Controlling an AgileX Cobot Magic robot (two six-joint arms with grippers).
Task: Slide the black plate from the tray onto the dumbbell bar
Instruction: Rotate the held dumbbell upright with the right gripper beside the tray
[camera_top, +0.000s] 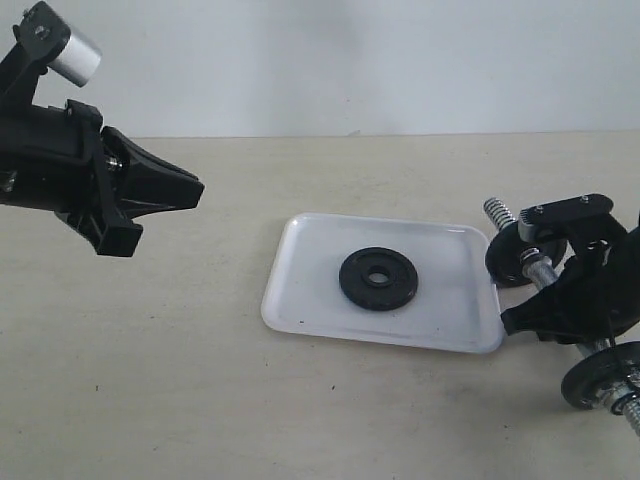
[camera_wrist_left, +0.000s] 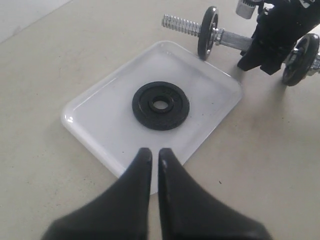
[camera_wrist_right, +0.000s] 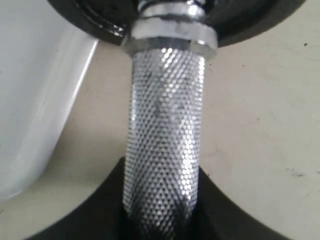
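While left fingers (camera_wrist_left: 134, 187) hang closed and empty, right fingers (camera_wrist_right: 227, 217) clamp the dumbbell bar (camera_wrist_right: 165, 125).

The black plate (camera_top: 378, 278), a small flat disc with a central hole and a raised ring around it, lies flat near the middle of the tray (camera_top: 300, 300). The tray is shallow, white and glossy, a rounded rectangle with a low rim (nothing but the plate lies in it). The dumbbell bar (camera_wrist_left: 231, 39) lies just beside the tray's right edge, a chrome rod with a knurled middle and a coarse threaded end pointing away from the camera; it carries two black discs on edge, one near each end, with a steel nut against the far one.
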